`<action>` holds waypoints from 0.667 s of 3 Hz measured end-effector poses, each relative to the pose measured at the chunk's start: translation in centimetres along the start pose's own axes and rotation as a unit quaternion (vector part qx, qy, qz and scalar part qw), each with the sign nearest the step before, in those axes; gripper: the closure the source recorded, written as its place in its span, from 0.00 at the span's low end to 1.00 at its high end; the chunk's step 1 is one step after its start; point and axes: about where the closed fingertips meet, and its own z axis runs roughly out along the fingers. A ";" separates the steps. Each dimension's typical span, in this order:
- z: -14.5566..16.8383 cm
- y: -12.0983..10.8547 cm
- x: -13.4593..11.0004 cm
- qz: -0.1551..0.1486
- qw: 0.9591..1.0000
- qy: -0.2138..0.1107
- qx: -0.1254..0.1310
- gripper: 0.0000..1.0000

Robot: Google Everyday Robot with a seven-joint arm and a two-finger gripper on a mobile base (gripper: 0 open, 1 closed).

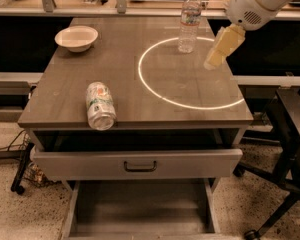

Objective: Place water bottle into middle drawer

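At the far left of the grey table (65, 99), 1 white bowl (76, 37) is seen upright. Nearer the front edge, 1 green-white drink can (100, 105) is laid on its side. Below the tabletop, 2 drawers are shown pulled out: the upper drawer (80, 165), with a dark handle (140, 166), and beneath it the middle drawer (140, 206), drawn further out with its flat floor exposed. A lit white ring (190, 104) is cast on the right half of the table. The water bottle (189, 21) is stood upright on the ring's far edge, well apart from the middle drawer. Just to its right, apart from it, the gripper (222, 46) is held above the table; how wide it is set cannot be told. A dark chair (290, 134) is seen at the right edge.
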 end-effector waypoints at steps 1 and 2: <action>0.0 0.1 0.0 0.000 1.000 0.001 -0.001 0.00; 2.0 -1.1 -0.8 0.014 1.000 -0.022 0.008 0.00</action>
